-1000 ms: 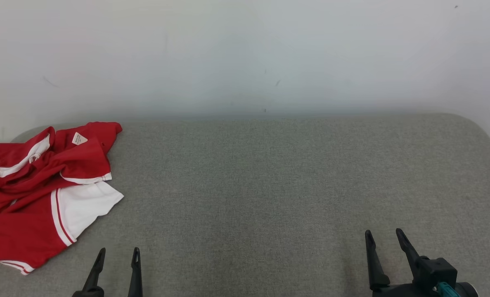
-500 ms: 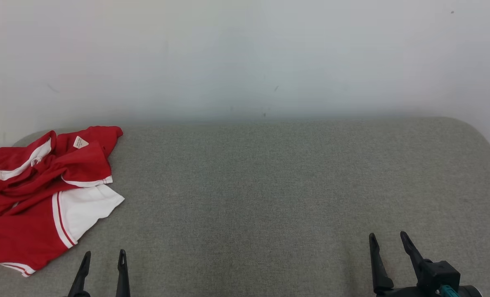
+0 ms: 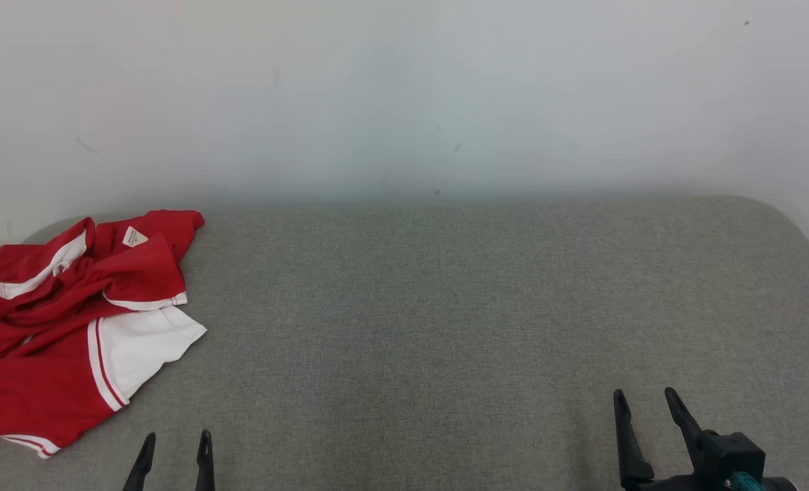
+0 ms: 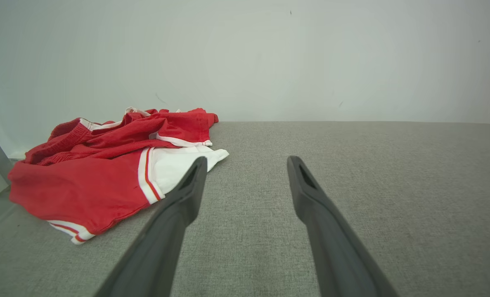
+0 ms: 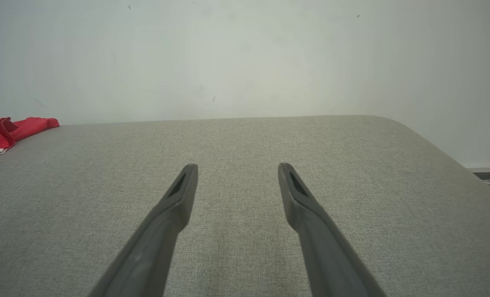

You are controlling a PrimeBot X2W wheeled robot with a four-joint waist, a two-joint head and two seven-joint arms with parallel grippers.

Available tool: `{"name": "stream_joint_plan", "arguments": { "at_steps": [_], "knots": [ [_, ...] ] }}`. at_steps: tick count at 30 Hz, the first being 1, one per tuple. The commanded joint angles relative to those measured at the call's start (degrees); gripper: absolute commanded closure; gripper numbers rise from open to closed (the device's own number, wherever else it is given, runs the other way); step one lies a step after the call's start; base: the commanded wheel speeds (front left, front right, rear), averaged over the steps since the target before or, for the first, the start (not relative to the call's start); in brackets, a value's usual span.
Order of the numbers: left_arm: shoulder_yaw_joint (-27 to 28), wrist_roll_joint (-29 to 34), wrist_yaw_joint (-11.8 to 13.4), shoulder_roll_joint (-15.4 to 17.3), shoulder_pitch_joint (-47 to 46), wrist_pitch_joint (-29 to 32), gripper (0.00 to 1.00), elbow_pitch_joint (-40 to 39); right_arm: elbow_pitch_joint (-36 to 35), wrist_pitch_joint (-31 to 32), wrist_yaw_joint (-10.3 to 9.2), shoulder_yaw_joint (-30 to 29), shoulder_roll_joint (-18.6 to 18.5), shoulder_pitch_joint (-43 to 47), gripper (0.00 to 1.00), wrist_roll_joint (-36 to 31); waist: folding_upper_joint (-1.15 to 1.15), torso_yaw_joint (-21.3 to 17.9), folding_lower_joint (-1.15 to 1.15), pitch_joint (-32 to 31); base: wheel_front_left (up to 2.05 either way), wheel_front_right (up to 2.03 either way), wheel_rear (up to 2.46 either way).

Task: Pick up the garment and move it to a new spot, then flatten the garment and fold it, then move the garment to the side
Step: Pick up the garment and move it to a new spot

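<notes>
Both pairs of jaws are held wide apart, nothing gripped; the left gripper (image 3: 178, 435) is seen lower and further left than a second ago, nearer the garment (image 3: 56, 327), heaped at the far left of the grey padded surface (image 3: 445, 307); an approach is judged not yet begun, the pick-up not yet made; the right gripper (image 3: 644, 393) is kept well apart; a white label (image 3: 134, 236) is shown from the head; the heap's raised folds are shown from the left wrist.
</notes>
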Motion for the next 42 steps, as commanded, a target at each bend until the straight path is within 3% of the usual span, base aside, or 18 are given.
{"name": "stream_joint_plan", "arguments": {
  "at_steps": [1, 34, 42],
  "knots": [
    [0.14, -0.82, -0.51, 0.02, 0.52, -0.32, 0.00, 1.11, -0.33, 0.34, 0.02, -0.02, 0.01, 0.47, 0.00, 0.54, 0.00, 0.01, 0.00, -0.09, 0.00, 0.00, 0.00],
    [0.27, -1.22, 0.58, 0.80, 0.22, -0.32, 0.00, 0.30, -2.87, 3.38, 0.02, 0.11, 0.01, 1.65, 0.00, 1.35, 0.00, 0.36, 0.00, -0.34, 0.00, 0.00, 0.00],
    [0.08, -1.28, 0.54, 0.97, -0.51, -0.29, 0.00, 1.14, -2.48, 3.45, 0.02, 0.04, 0.02, 2.02, 0.00, 2.47, 0.00, 3.02, 0.00, -0.07, 0.00, 0.00, 0.00]
  ]
}}
